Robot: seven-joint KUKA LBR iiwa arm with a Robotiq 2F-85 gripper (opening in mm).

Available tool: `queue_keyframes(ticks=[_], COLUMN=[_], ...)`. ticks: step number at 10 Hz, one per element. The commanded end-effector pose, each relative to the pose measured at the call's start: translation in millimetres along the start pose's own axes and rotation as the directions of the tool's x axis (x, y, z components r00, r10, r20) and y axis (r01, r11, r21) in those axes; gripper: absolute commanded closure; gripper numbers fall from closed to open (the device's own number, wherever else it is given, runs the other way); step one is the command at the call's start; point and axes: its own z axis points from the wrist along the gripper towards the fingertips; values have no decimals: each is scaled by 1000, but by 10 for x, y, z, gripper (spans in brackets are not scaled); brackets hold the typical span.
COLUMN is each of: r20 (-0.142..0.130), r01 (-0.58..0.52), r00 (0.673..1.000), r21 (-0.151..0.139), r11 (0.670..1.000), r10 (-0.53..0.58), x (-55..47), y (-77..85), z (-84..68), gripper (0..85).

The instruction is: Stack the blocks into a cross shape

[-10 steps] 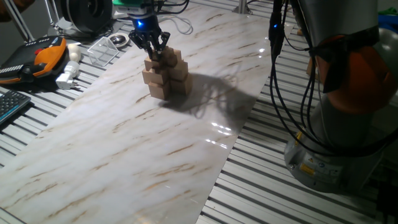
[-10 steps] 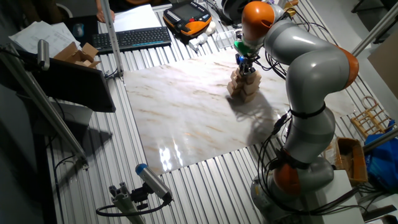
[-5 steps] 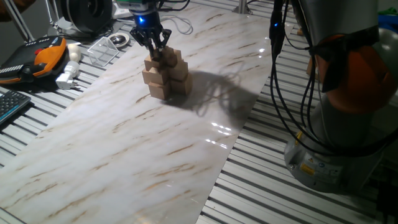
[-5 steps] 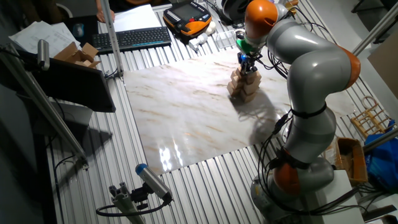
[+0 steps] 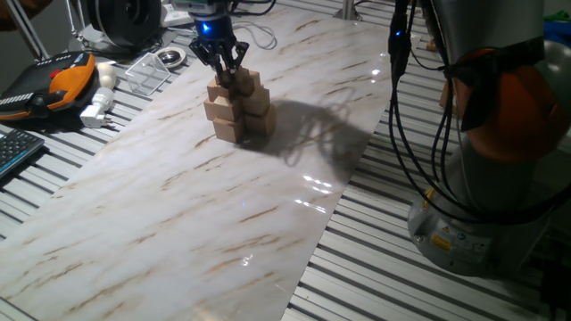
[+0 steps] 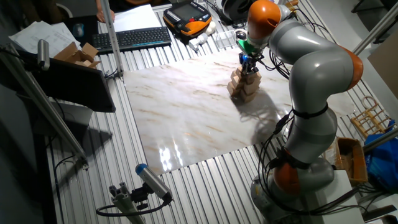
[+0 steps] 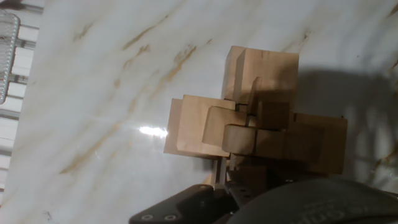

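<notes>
The cross shape [image 5: 236, 107] is a tiered pile of light-tan wooden cubes on the marble board, with smaller cubes toward its top. It also shows in the other fixed view [image 6: 243, 84] and, from above, in the hand view [image 7: 261, 127]. My gripper [image 5: 223, 75] hangs straight over the pile's top, and its dark fingers narrow toward the topmost small cubes [image 7: 239, 138]. In the other fixed view the gripper [image 6: 249, 65] is just above the pile. I cannot tell whether the tips touch the top cube, or whether anything is between them. No loose tiny block shows on the board.
The marble board [image 5: 178, 205] lies on a slatted metal table. An orange pendant [image 5: 62, 80], a white plug [image 5: 98, 107] and a clear tray [image 5: 147, 69] lie beyond its left edge. The arm's base and cables [image 5: 482, 134] stand to the right.
The gripper has barely moved over the pile's top. The pile looks the same.
</notes>
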Motion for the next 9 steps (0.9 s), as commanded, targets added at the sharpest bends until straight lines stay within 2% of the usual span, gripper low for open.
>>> queue_keyframes(ticks=[1, 9], r20=[0, 11], r01=[-3, 0], r00=[1000, 1000], r21=[0, 7], r11=[1000, 1000], r10=[3, 0], x=[17, 22], y=[1, -1], z=[1, 21], gripper=[850, 850])
